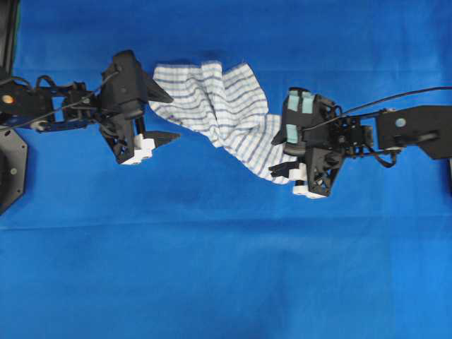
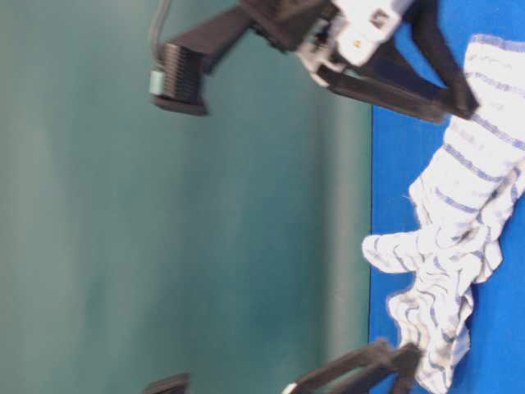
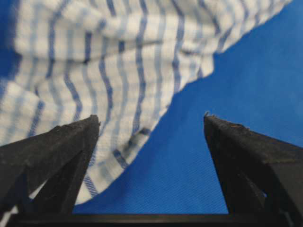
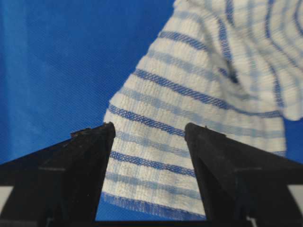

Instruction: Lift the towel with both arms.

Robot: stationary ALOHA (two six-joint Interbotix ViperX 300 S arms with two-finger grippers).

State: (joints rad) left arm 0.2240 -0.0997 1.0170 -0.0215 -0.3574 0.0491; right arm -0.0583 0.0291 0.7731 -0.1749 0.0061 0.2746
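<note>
The white towel (image 1: 219,106) with blue checked stripes lies crumpled on the blue table cloth (image 1: 212,268), running from upper left to lower right between the two arms. My left gripper (image 1: 164,116) stands open at the towel's left edge. In the left wrist view the towel (image 3: 118,56) reaches only the left side of the left gripper (image 3: 150,118) gap; the rest is bare blue cloth. My right gripper (image 1: 280,154) stands open over the towel's lower right end. In the right wrist view that end of the towel (image 4: 199,94) lies flat between the right gripper (image 4: 149,126) fingers, ungripped.
A black arm base (image 1: 10,169) sits at the left edge of the overhead view. The table-level view shows the towel (image 2: 459,246) near the table's edge (image 2: 371,205), with a teal wall (image 2: 164,246) beyond. Blue cloth spreads wide in front of both arms.
</note>
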